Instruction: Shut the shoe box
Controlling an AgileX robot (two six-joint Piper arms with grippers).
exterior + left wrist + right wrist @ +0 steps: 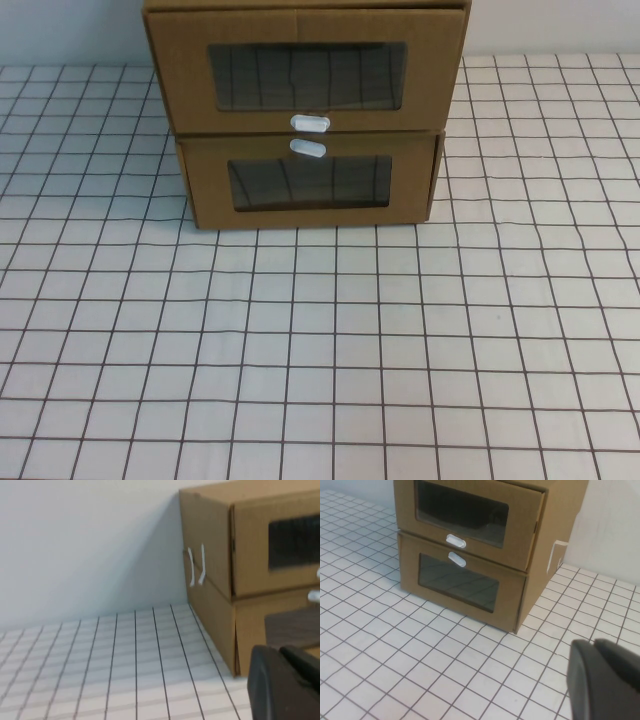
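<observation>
Both grippers showed only as dark blurs at the edge of their own wrist views: left gripper (280, 685) low over the table, near the front left corner of the box stack; right gripper (607, 680) above the table, off the stack's front right corner. Could not tell for either whether it was open or closed. Neither appeared in the high view, so both arms were judged clear of the boxes, nothing held.

Gridded table (320, 350) lay bare between the robot and the stack.

Next out: lower cardboard box (310, 185), sitting on the table, its white tab (308, 149) above its window. Judged to serve only as a base here.

On top of it: shoe box (305, 70), window (307, 76) facing the robot, pull tab (310, 122) just below the window and just above the lower tab. In the right wrist view the drawer front stood slightly proud of its sleeve, a dark gap along one side (538, 517). Judged not yet fully shut. The front faced the arms, so a flat push toward the wall should seat it.

Farthest: plain wall (75, 545) close behind the stack, probably a backstop against sliding. White tape strips (196, 566) crossed the seam between the boxes, likely keeping them together under a push.
</observation>
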